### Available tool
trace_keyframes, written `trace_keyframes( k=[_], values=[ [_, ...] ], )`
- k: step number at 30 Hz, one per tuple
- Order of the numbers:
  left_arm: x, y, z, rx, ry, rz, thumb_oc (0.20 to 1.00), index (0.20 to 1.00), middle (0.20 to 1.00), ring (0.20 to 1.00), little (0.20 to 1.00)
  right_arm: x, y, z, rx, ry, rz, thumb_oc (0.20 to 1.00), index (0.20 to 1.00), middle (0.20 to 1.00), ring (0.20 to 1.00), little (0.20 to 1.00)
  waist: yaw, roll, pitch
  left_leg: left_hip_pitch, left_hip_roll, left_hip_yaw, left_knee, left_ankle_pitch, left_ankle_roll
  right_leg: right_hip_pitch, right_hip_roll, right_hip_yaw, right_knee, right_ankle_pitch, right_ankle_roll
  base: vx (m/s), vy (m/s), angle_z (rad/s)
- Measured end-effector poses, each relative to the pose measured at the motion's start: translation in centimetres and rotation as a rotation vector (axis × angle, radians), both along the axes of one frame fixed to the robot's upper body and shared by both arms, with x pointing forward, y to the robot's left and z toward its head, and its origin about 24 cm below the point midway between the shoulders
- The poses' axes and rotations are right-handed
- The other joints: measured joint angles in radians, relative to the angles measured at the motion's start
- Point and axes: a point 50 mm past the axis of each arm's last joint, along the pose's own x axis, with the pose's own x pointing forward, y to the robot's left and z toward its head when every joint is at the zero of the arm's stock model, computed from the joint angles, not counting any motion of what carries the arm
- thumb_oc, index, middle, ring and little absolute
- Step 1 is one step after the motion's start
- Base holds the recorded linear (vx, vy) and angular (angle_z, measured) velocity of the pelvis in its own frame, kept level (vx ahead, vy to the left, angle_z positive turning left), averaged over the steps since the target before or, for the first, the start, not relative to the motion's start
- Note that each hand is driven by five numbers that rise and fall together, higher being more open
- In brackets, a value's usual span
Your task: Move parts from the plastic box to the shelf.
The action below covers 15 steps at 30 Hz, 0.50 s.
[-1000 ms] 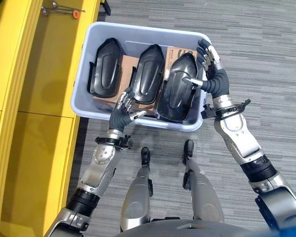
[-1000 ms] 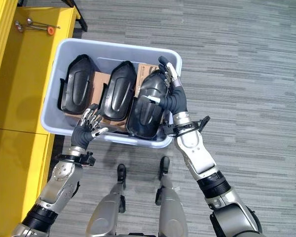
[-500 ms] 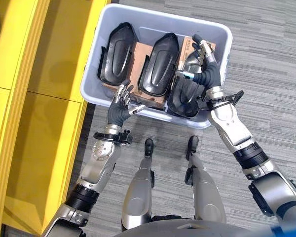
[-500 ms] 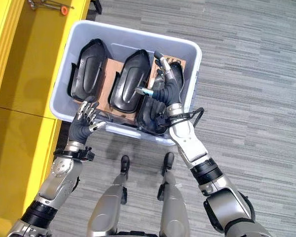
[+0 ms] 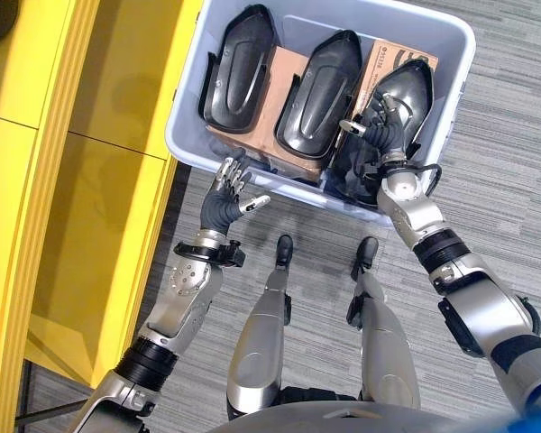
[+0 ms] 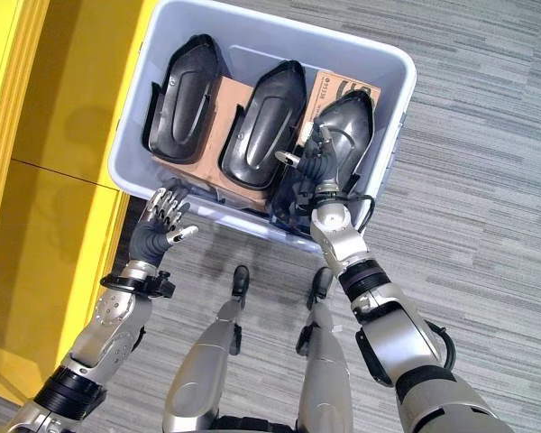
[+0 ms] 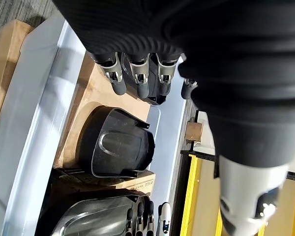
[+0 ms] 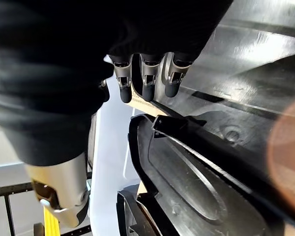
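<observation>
Right hand point(image 5: 384, 133) inside plastic box point(image 5: 461, 54), fingers spread loosely over rightmost black part point(image 5: 406, 90), not clamped. Left hand point(image 5: 224, 200) open, fingers spread, just outside box's near wall. Grey striped carpet point(image 5: 514, 180); yellow shelf point(image 5: 90, 180) alongside. Two more black parts point(image 5: 239, 63) on brown cartons point(image 5: 279, 86).

We are seeing dark print on the cardboard box point(image 5: 398, 61) in the plastic box point(image 5: 459, 54), too small for reading.

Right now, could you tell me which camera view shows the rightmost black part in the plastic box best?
The right eye view: the rightmost black part shows whole, with the right hand on it. The left eye view shows it similarly. The right wrist view shows just a close stretch of its surface; the left wrist view, a corner.
</observation>
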Motion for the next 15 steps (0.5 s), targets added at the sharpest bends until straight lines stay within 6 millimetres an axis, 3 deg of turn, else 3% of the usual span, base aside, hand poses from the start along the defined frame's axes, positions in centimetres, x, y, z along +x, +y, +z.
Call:
trace_keyframes(
  k=[8,15],
  values=[
    [0.3,-0.2,0.4,-0.006,-0.015,-0.011,1.0,1.0,1.0,1.0,1.0,1.1,0.9,1.3,-0.036,0.007,0.007,1.0,1.0,1.0,1.0,1.0,0.006,0.002,0.005,-0.036,-0.001,-0.006,0.017,0.003,0.001,-0.033,-0.003,-0.004,0.019,-0.001,-0.001,0.0,0.002,0.01],
    [0.3,-0.6,0.6,-0.001,-0.02,-0.027,1.0,1.0,1.0,1.0,1.0,2.3,-0.3,1.8,-0.054,0.048,-0.058,1.0,1.0,1.0,1.0,1.0,0.029,0.009,0.008,-0.072,-0.008,-0.029,0.039,0.006,0.002,-0.059,-0.013,-0.024,0.044,-0.005,-0.005,0.0,0.005,0.08]
  ],
)
